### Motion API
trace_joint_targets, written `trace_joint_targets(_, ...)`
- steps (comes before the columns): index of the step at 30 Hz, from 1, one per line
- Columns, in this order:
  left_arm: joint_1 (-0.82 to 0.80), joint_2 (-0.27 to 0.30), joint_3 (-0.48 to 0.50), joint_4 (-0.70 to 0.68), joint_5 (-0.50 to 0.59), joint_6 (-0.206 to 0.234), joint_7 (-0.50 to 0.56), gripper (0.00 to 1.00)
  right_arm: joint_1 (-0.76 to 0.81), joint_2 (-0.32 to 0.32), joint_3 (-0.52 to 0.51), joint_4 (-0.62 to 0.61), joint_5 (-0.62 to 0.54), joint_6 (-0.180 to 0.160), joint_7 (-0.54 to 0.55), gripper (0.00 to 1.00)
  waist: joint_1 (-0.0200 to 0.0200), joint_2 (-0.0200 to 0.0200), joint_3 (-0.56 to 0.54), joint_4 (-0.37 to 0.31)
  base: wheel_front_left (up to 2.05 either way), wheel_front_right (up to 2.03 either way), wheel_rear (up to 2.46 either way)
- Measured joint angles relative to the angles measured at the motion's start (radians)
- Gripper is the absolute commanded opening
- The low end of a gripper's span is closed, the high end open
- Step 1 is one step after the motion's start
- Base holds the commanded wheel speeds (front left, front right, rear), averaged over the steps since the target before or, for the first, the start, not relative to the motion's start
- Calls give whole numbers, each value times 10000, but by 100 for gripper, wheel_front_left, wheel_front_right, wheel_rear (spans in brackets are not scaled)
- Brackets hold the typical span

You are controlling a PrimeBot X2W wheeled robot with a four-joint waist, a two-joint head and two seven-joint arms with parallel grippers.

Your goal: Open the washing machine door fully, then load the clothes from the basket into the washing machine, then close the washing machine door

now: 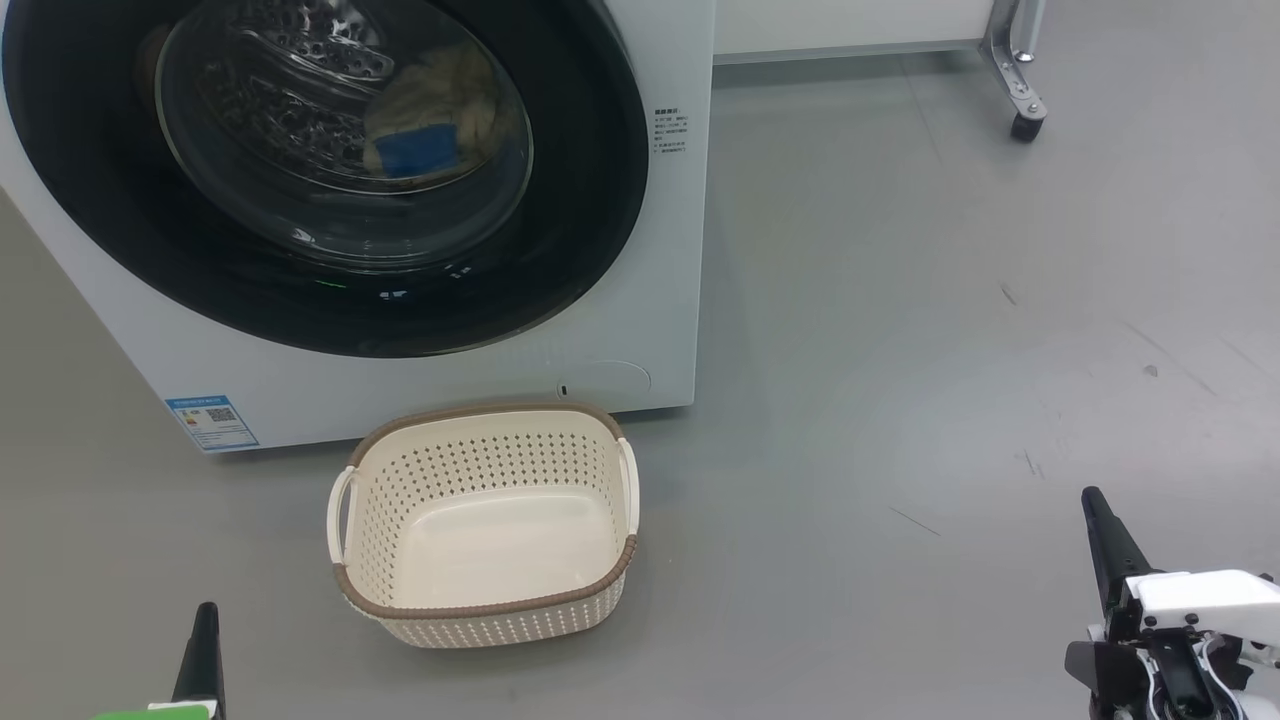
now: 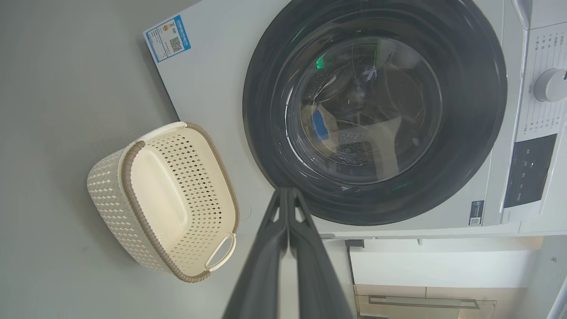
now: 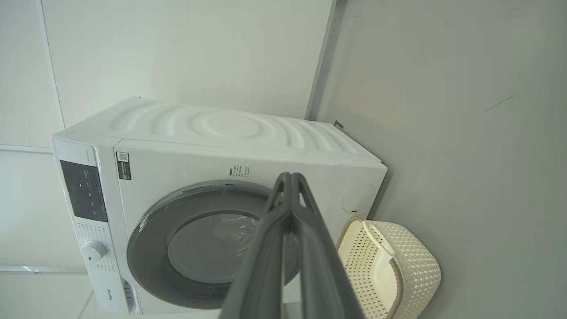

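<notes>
Count for your record: one washing machine (image 1: 665, 250), one washing machine door (image 1: 590, 200), one basket (image 1: 490, 412), and two sets of fingers.

- You had the door shut flush against the white front. Its black rim ringed one bulging glass centre.
- The clothes (image 1: 445, 95) lay inside the drum, seen through the glass. There was one small blue cloth piece (image 1: 415, 152) resting against the pale yellow fabric. You could not count the yellow garments through the reflections.
- The basket stood upright on the grey floor (image 1: 900, 350), just in front of the machine's lower right corner. It was close to the front panel, but you could not tell whether they touched. Its two white handles were on its short sides, and its bare cream bottom was showing.
- One blue label (image 1: 212, 422) sat at the machine's lower left corner, and one round dial (image 2: 549, 84) was on the control panel.
- The left fingers (image 1: 205, 650) were pressed together on nothing, low at your left and well apart from the basket.
- The right fingers (image 1: 1105, 540) were likewise pressed together on nothing, low at your right over bare floor.
- One castor wheel (image 1: 1027, 126) on a metal leg stood at the far right.
</notes>
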Motion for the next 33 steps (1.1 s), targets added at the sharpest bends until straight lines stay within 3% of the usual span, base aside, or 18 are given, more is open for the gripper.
trace_joint_targets(14, -382, 63, 94, 359, -2115, -136, 359, 0, -376, 161, -370, 328, 1595, 240, 393, 0, 0, 0, -9, -80, 0, 0, 0)
trace_joint_targets(33, -407, 65, 113, 533, -2151, -167, 362, 0, -392, 174, -397, 418, 1609, 244, 424, 0, 0, 0, -15, -79, 0, 0, 0)
